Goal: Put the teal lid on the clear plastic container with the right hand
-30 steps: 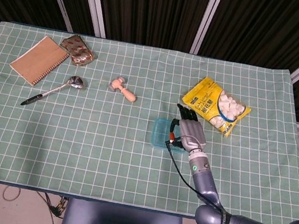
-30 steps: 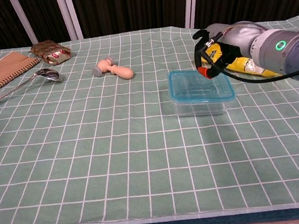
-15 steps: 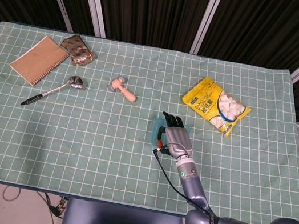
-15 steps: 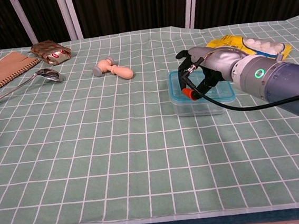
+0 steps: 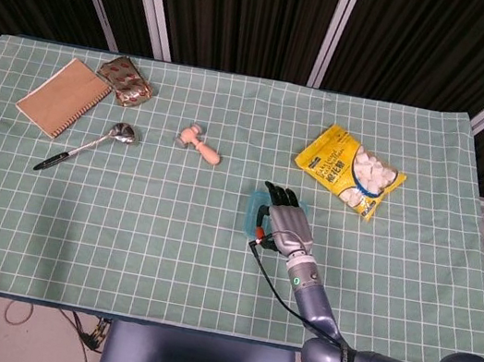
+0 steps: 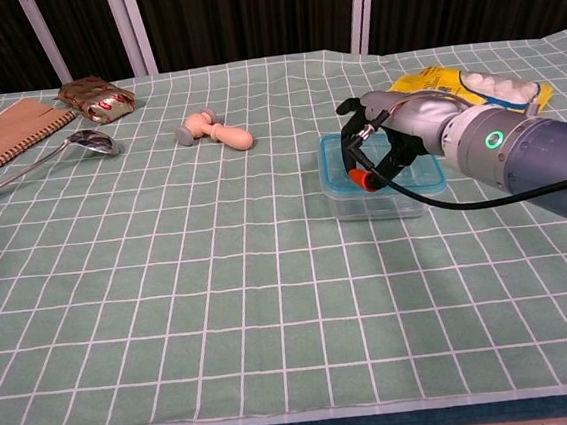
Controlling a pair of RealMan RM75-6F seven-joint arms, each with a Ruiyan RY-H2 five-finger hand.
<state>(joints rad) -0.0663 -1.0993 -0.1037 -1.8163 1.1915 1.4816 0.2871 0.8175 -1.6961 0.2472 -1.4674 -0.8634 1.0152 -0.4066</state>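
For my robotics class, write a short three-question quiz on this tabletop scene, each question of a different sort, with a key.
1. True or false: the lid already sits on the container.
2. Multiple choice: what lies just right of the right hand in the head view? A) notebook B) yellow bag C) spoon
3. Fill in: the right hand is over the ____.

Key
1. True; the teal rim lies along the container's top.
2. B, the yellow bag; the notebook and spoon lie far left.
3. Container; whether the fingers press the lid cannot be told.
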